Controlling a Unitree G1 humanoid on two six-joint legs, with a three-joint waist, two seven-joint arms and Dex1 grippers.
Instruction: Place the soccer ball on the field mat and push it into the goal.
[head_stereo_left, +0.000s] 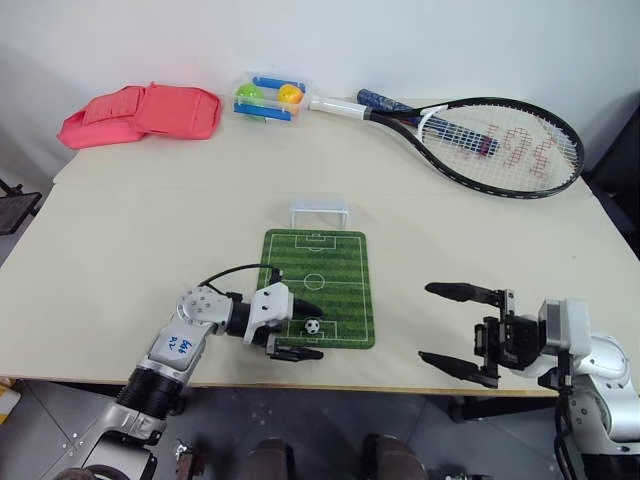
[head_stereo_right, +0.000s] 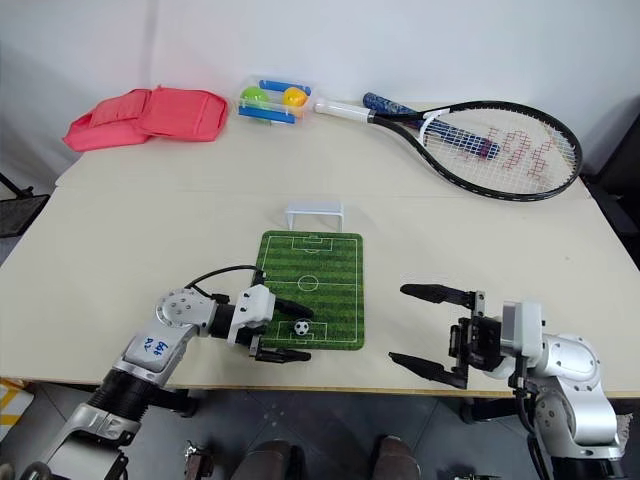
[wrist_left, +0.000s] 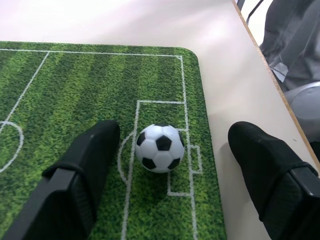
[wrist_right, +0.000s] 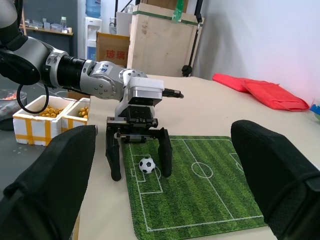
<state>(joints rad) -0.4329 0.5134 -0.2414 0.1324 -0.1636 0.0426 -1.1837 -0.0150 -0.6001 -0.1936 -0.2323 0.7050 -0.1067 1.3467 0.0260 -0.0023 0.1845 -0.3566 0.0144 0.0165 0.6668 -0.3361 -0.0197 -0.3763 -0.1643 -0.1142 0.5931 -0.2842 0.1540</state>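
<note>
Green striped field mat (head_stereo_left: 318, 262) now carries the soccer ball (head_stereo_left: 313, 326), resting free in the near penalty box at about six o'clock on the pitch. Your left gripper (head_stereo_left: 303, 331) straddles it, jaws spread wide, gripping nothing; the right gripper (head_stereo_left: 452, 323) hangs splayed and empty off at three o'clock. The goal (head_stereo_left: 319, 212) stands at twelve, just past the mat's far edge. Get a finger behind the ball and push straight up the centre line, gently.
</note>
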